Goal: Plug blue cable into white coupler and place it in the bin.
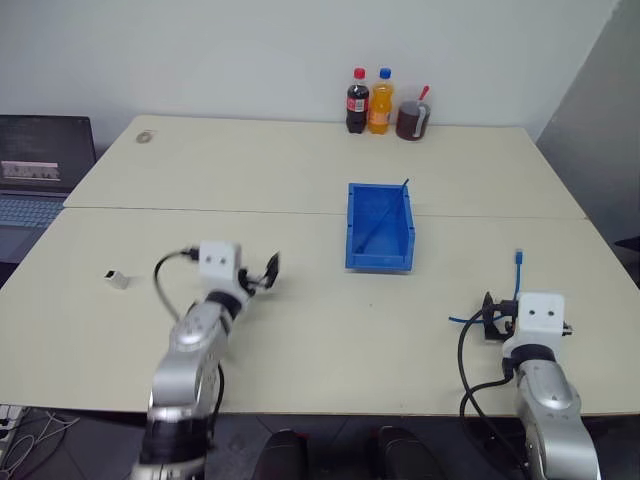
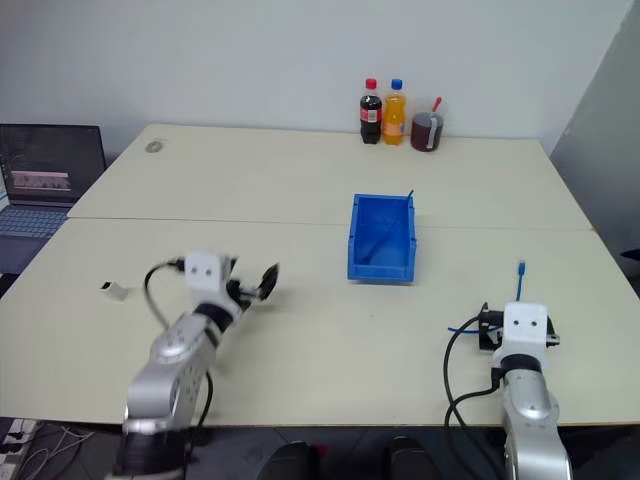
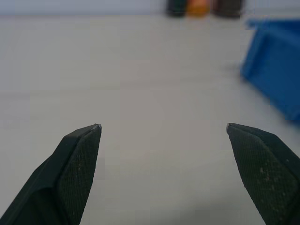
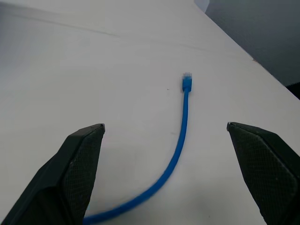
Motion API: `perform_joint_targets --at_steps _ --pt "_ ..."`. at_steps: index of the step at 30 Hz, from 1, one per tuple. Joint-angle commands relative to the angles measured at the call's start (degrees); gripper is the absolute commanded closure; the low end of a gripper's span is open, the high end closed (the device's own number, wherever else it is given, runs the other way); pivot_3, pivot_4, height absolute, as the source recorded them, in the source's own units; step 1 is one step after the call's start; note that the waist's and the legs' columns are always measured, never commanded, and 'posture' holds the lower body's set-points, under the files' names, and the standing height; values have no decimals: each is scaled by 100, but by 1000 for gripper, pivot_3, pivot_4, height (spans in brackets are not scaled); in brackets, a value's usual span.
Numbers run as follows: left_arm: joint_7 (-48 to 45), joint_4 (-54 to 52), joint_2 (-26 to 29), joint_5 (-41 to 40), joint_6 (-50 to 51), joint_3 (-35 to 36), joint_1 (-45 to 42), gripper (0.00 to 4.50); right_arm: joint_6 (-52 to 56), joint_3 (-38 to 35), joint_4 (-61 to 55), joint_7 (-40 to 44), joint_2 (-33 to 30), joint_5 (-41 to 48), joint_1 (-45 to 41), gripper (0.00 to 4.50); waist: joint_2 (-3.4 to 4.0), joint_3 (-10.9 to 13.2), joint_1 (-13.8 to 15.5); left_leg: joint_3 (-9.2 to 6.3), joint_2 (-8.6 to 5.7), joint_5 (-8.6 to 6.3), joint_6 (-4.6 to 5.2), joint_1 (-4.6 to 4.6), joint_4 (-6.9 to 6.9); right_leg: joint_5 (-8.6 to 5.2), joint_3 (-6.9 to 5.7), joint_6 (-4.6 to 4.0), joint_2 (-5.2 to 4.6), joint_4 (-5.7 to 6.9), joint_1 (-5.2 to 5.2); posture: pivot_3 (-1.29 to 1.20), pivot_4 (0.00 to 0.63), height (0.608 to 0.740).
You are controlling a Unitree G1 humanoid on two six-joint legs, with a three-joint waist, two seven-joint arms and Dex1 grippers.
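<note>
Pickup stage, nothing grasped: right gripper (image 4: 164, 136) spread wide over blue cable (image 4: 180, 145) on the table, left gripper (image 3: 164, 133) likewise spread, white coupler (image 1: 118, 279) well apart, bin (image 1: 380, 260) central; next, probably closing on the cable.

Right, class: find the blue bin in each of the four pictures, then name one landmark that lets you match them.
Left eye view: the bin sits centre, just right of middle.
Right eye view: centre again.
Left wrist view: a blurred blue wall at the right edge.
Right wrist view: not in it.
Shared landmark: the bottles at the table's far edge, blurred in the left wrist view.
</note>
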Motion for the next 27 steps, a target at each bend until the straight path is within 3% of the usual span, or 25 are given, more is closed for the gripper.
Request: perform_joint_targets --at_steps 1,8,20,24,27 --pt "-1754 138 257 -496 95 -708 -1010 0 376 -485 241 444 -473 459 -557 63 5 1 -20 5 -5 0 0 0 0 2 8 3 0 -6 1 0 150 740" --pt "-3674 1562 -6 -471 -415 -1572 -2507 0 1163 -752 1947 1110 -1390 911 -1642 63 22 12 -78 14 3 -7 8 -15 -19 2 17 -9 11 -33 -8 0 150 740" --pt "-4462 2558 -256 6 -1228 -1809 -2913 0 1402 -1079 3513 1681 -1774 1677 -2679 63 39 24 -79 13 11 -7 9 -86 -3 4 16 -25 22 8 -90 0 150 740" --pt "-4545 2546 -240 36 -1201 -1762 -2923 0 1438 -953 3421 1724 -1719 1749 -2568 778 39 23 -78 12 12 -7 9 -87 -3 4 16 -24 22 8 -90 0 150 740" --pt "-4582 2490 -214 27 -1136 -1726 -2913 0 1438 -882 3323 1682 -1652 1771 -2470 1589 39 23 -80 11 13 -7 9 -86 -3 4 15 -25 24 8 -90 0 150 740"
